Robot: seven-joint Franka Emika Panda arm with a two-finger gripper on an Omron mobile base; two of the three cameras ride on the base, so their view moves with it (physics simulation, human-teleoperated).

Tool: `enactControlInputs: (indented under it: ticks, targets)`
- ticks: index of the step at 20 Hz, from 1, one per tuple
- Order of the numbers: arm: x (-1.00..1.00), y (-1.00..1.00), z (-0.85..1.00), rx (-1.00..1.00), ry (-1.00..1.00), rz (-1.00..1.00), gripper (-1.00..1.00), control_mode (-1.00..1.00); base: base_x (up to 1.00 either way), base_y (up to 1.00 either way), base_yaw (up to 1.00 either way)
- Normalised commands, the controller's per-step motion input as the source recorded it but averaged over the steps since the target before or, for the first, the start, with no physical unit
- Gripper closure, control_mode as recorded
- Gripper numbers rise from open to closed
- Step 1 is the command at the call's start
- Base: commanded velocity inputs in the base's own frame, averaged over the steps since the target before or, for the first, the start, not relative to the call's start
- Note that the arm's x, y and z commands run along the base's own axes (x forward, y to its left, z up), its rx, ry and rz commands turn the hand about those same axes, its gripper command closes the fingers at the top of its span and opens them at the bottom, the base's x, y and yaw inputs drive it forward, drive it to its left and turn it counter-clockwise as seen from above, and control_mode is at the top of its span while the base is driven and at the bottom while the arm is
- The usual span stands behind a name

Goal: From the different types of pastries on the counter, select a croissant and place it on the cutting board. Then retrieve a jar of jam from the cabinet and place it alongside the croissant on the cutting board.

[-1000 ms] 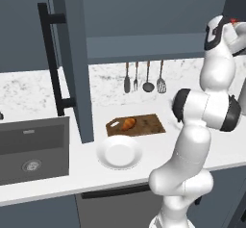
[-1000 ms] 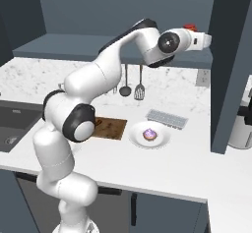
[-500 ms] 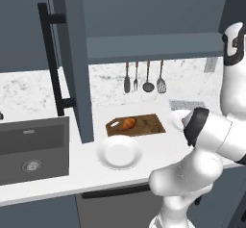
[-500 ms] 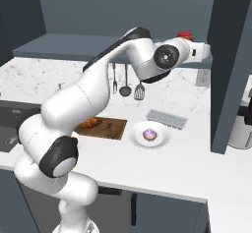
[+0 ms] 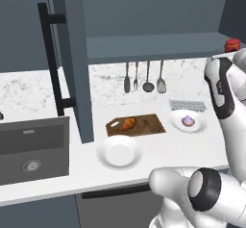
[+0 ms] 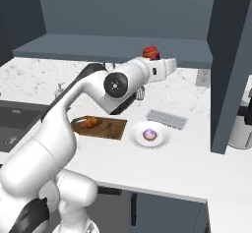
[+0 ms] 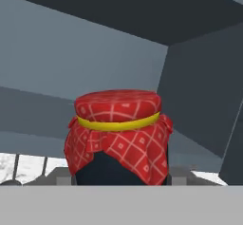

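— What sits nearest you on the counter (image 5: 158, 147)?

— A bare round white plate (image 5: 119, 153), closest to my base. Just behind it lies the cutting board (image 5: 137, 125), dark brown, with the croissant (image 5: 128, 123) resting on its left half near the handle hole. To the right of the board stands a second white plate (image 6: 149, 139) carrying the round pinkish-purple pastry (image 6: 149, 134), well apart from the croissant. Behind that plate is a small grey ribbed mat (image 6: 167, 118), and on the marbled backsplash hang four dark utensils (image 5: 143, 78).

— And to the left?

— The dark sink (image 5: 31, 148), and above it the open cabinet (image 5: 144, 10) door (image 5: 73, 58) with its long black bar handle (image 5: 52, 58) standing out over the counter.

— Where is your pincer?

— My gripper (image 6: 158, 66) is up at the cabinet shelf (image 6: 108, 47), above the plate with the frosted pastry. My jaws are drawn in on the jar of jam (image 7: 117, 136); in my hand view it stands upright right between my tips, red checked cloth cap with a yellow band, dark body below. From the right base view the jar's red top shows just over my hand at the shelf's front edge.

— So the jam is not on the board?

— No, it is in my grip up at the shelf, high above the counter; the croissant alone lies on the board.
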Motion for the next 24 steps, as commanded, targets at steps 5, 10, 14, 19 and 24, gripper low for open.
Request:
enactControlInputs:
  ticks: [5, 10, 14, 19, 24]
  targets:
    - [-1.0, 0.63, -0.14, 0.0, 0.24, -0.16, 1.0, -1.0, 0.0, 0.0, 0.0]
    - [-0.35, 0.06, -0.11, 0.03, 0.1, -0.01, 1.0, -1.0, 0.0, 0.0, 0.0]
    - [-0.24, -0.04, -0.88, 0.19, 0.17, 0.35, 1.0, -1.0, 0.0, 0.0, 0.0]
    - [-0.22, -0.05, -1.0, 0.2, 0.03, 0.78, 1.0, -1.0, 0.0, 0.0, 0.0]
    - [-0.04, -0.1, -0.8, 0.1, 0.02, 0.79, 1.0, -1.0, 0.0, 0.0, 0.0]
